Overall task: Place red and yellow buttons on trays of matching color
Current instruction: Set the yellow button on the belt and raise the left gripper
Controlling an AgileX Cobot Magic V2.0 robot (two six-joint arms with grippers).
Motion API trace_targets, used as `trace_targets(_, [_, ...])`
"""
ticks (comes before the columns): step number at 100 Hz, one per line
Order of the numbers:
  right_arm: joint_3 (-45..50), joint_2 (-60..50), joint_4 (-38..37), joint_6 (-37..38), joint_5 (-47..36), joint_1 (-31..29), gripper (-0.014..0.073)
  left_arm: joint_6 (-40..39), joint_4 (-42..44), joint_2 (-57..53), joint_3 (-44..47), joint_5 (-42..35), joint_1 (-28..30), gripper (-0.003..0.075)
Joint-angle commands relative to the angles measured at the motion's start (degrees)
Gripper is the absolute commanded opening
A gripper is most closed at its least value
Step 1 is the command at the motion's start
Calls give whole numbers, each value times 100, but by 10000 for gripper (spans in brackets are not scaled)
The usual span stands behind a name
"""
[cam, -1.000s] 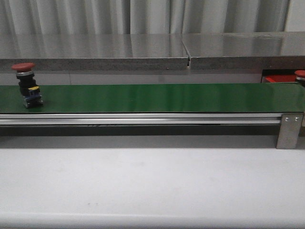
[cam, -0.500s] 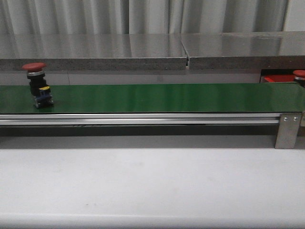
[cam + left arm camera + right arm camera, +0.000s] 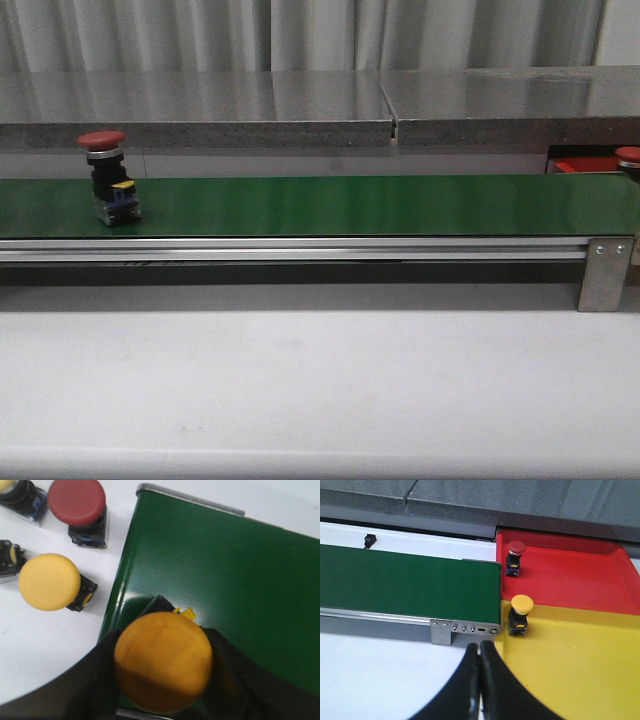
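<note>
In the left wrist view my left gripper (image 3: pixel 162 647) is shut on a yellow button (image 3: pixel 163 670), its fingers pressed to both sides of the domed cap, above the near end of the green belt (image 3: pixel 230 580). A red button (image 3: pixel 108 180) stands upright on the belt at the far left of the front view. My right gripper (image 3: pixel 480 652) is shut on nothing, over the white table by the belt's other end. Beyond it a red tray (image 3: pixel 570 580) holds a red button (image 3: pixel 515 555), and a yellow tray (image 3: pixel 580 670) holds a yellow button (image 3: pixel 521 611).
On the white table beside the belt's near end stand a spare red button (image 3: pixel 77 502) and two yellow ones (image 3: pixel 49 581), (image 3: pixel 6 485). A steel bracket (image 3: pixel 603 272) closes the belt's rail at the right. A grey ledge (image 3: pixel 200 130) runs behind the belt.
The red button on the belt has travelled rightward along it, from the far left edge to a little further in. Nothing else in the front view has shifted.
</note>
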Motion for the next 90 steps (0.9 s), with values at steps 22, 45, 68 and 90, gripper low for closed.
trace_targets(22, [-118,19,-6,-51,-396,-6,-117,32,-354,-282,-377,15,-34,595])
trace_targets(45, [-118,19,-6,-51,-396,-6,-117,91,-363,-730,-485,-4,-34,552])
trace_targets(68, [-118,19,-6,-51,-396,-6,-117,458,-612,-1504,-485,18,-43,328])
trace_targets(90, [-118,19,-6,-51,-401,-6,-117,535,-659,-2014,-472,109,-456,-20])
